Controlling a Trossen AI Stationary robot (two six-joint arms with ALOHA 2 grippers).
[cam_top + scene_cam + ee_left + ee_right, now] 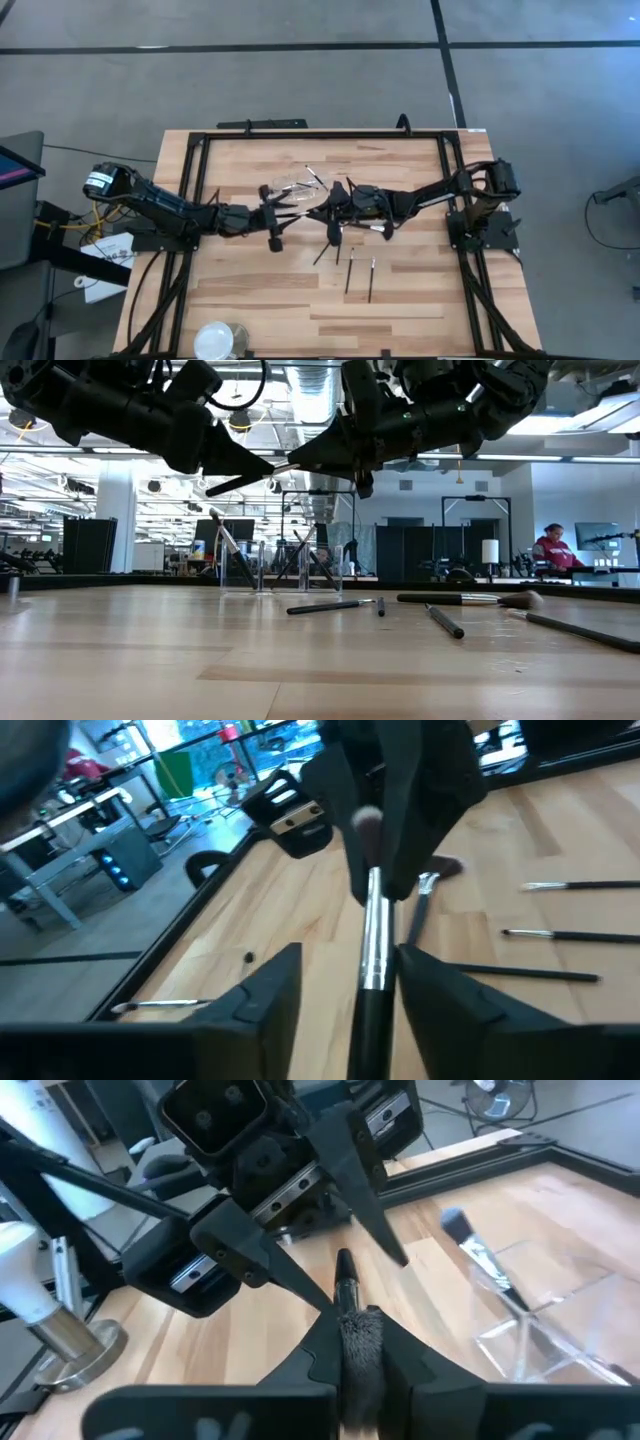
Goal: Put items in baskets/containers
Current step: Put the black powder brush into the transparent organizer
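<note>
A slim makeup brush (375,945) with a silver ferrule hangs in the air between my two grippers, near the table's middle. My right gripper (358,1342) is shut on it, reaching in from the table's right. My left gripper (350,990) faces it from the left. It is open, one finger on either side of the brush's dark handle. Just behind them the clear container (292,186) stands on the table with brushes leaning inside (232,550). Several more brushes (350,270) lie flat on the wood nearer the front. My right gripper pinches the brush's bristle end (360,1330) between its two fingers. The fingers come nearly level from the table's right and lie along the brush. The brush is lifted clear of the table, roughly level, and its handle (344,1270) points into the left gripper's open fingers.
A round white and clear object (215,340) sits at the table's near edge, left of centre. A black frame (320,133) runs along the far edge and down both sides. Bare wood lies at the near right. A person (552,548) sits in the room far behind.
</note>
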